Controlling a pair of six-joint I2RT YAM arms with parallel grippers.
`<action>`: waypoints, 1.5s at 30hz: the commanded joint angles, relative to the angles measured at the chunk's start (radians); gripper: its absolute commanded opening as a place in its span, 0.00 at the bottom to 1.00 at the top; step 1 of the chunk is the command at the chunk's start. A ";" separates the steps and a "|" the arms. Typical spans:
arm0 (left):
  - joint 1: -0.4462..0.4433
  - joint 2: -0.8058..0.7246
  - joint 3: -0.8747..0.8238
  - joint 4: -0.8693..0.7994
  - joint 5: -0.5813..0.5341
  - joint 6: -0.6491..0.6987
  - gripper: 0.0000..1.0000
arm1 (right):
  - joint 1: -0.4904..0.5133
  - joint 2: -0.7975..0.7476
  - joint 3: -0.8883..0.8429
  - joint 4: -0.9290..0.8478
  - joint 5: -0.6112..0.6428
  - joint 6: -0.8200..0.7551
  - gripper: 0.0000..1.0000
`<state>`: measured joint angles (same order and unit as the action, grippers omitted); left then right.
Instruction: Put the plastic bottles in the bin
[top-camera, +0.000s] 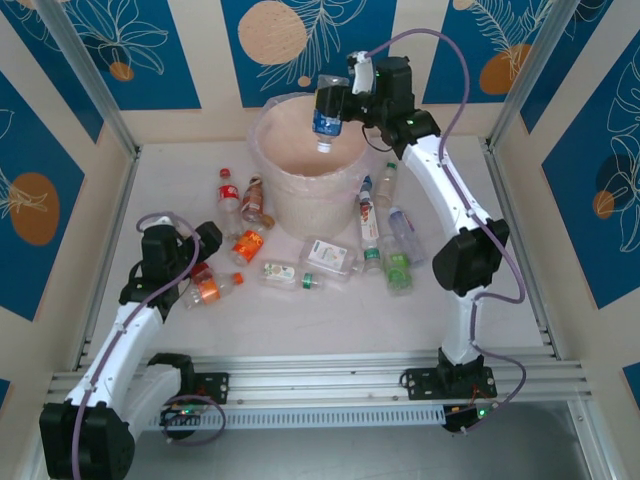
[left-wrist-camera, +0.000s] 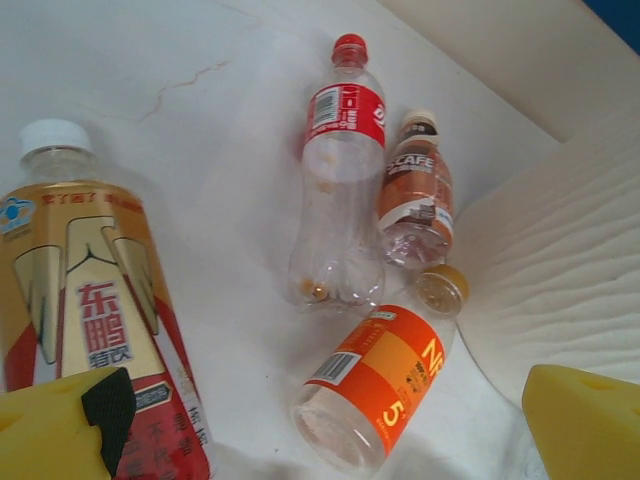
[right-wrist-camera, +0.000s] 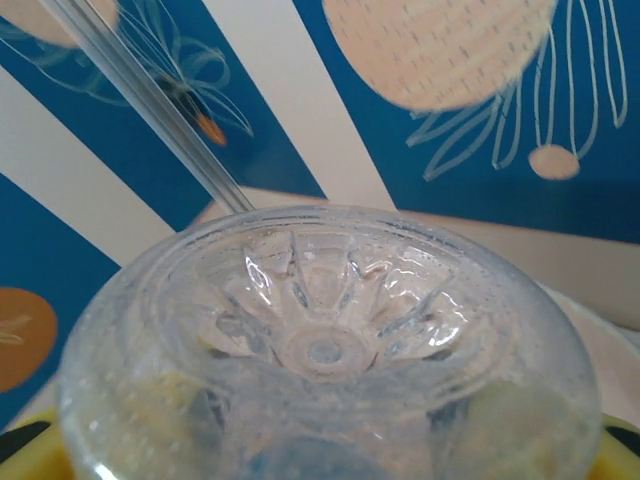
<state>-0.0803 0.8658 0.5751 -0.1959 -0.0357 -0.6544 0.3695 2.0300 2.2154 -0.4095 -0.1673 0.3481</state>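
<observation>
The bin, a large cream bucket, stands at the back middle of the table. Over its mouth my right gripper is shut on a clear plastic bottle with a blue label, cap pointing down. The right wrist view looks onto that bottle's ribbed base, with yellow pads on either side of my gripper. My left gripper hangs open low at the left, above an orange-label bottle lying between the yellow fingers of the gripper. A gold-and-red bottle lies beside its left finger.
A red-label bottle and a brown coffee bottle lie by the bin's wall. Several more bottles lie right of and in front of the bin, one flat. Blue-patterned walls and aluminium posts enclose the table.
</observation>
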 joint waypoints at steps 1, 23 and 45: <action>0.013 0.010 0.020 -0.035 -0.047 -0.013 1.00 | 0.024 0.044 0.090 -0.206 0.045 -0.173 0.15; 0.013 0.073 0.033 -0.060 -0.096 0.002 1.00 | 0.057 0.197 0.234 -0.464 0.538 -0.191 0.40; 0.013 0.088 0.045 -0.112 -0.168 -0.023 1.00 | 0.108 -0.074 0.011 -0.272 0.511 -0.166 0.88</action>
<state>-0.0803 0.9463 0.5865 -0.2817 -0.1883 -0.6575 0.4717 2.0460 2.2704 -0.7681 0.3511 0.1829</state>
